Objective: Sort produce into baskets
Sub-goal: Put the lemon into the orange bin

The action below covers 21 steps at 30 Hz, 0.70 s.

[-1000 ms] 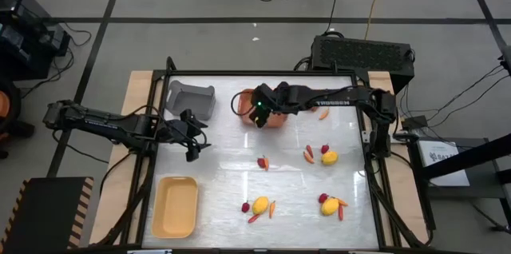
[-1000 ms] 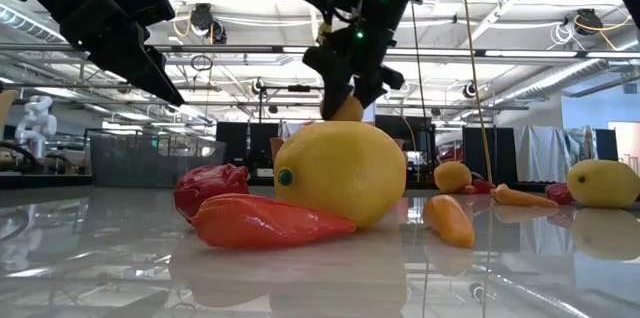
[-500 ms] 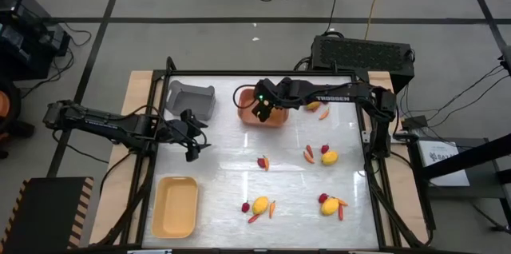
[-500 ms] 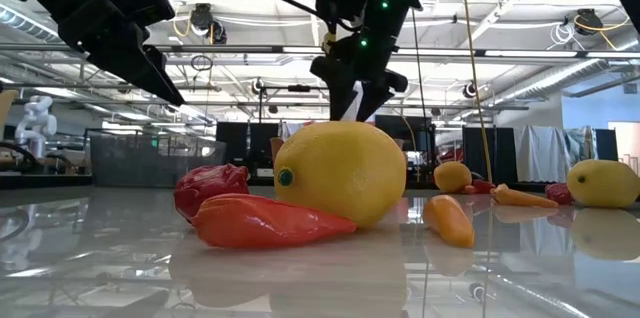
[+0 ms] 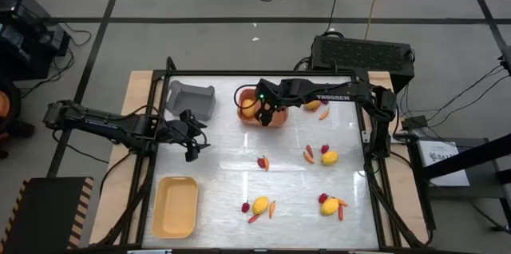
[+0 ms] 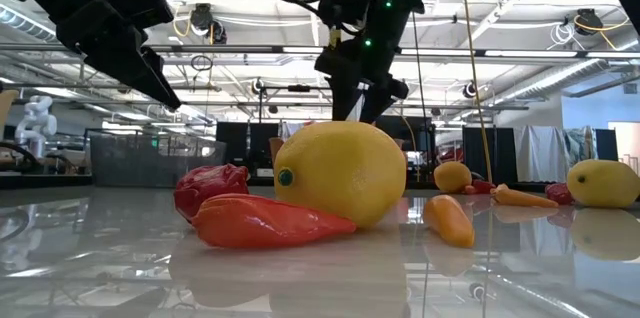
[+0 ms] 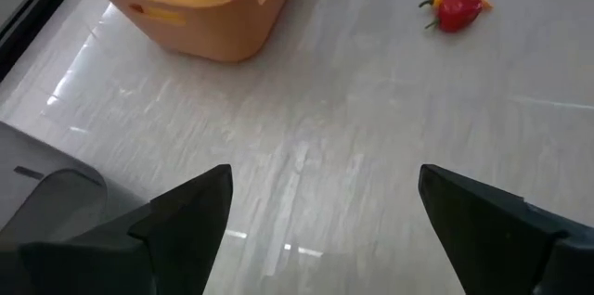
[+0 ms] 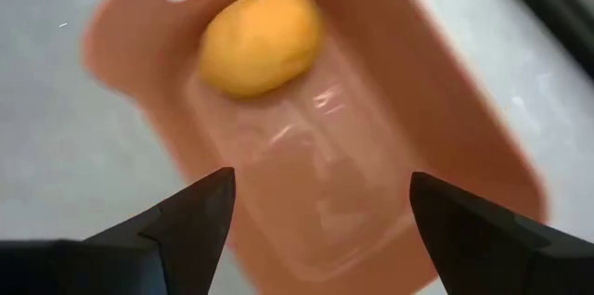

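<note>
The orange basket [image 5: 271,118] stands at the table's far middle. A yellow-orange fruit [image 8: 260,40] lies on its floor at the end with the handle slot. My right gripper [image 5: 266,116] hangs open above the basket, clear of the fruit; the low view shows its spread fingers [image 6: 362,108]. My left gripper [image 5: 194,147] waits open over the table's left part, with nothing between its fingers [image 7: 320,211]. The grey basket [image 5: 192,98] stands at the far left and the pale yellow basket [image 5: 176,206] at the near left.
Loose produce lies on the table's right half: yellow fruits [image 5: 330,157] [image 5: 260,204] [image 5: 330,206], each with dark red berries [image 5: 325,149] and orange carrot sticks [image 5: 308,156] beside it. A red pepper and an orange pepper lie mid-table. More pieces [image 5: 318,109] lie right of the orange basket.
My right gripper has opened above the orange basket and let go of the yellow-orange fruit. The fruit has dropped into the basket and now lies at its handle end. The gripper has also turned slightly over the basket.
</note>
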Motion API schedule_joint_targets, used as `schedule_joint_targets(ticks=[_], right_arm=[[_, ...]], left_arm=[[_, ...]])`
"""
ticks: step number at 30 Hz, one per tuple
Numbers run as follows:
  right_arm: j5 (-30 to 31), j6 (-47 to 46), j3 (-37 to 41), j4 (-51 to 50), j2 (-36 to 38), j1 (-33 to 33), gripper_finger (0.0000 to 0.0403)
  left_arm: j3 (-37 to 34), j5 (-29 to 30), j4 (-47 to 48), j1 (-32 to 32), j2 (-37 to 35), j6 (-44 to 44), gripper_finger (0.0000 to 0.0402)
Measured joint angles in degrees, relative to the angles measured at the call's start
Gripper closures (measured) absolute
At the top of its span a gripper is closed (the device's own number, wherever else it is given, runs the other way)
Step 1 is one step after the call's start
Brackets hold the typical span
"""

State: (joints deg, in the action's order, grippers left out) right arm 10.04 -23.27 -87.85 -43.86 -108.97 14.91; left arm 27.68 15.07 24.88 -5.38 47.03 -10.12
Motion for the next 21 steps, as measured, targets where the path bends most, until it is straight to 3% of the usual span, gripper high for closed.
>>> schedule_joint_targets(ticks=[8,21], right_arm=[[-8.8,-2.9,0.0,-1.7,0.0,-3.1,0.0089],[-13.4,-9.1,0.0,-7.3,0.0,-15.6,0.0089]], left_arm=[[0.0,0.0,-0.4,0.0,0.0,-2.4,0.0049],[0.0,0.0,-6.8,0.0,0.1,-2.7,0.0049]])
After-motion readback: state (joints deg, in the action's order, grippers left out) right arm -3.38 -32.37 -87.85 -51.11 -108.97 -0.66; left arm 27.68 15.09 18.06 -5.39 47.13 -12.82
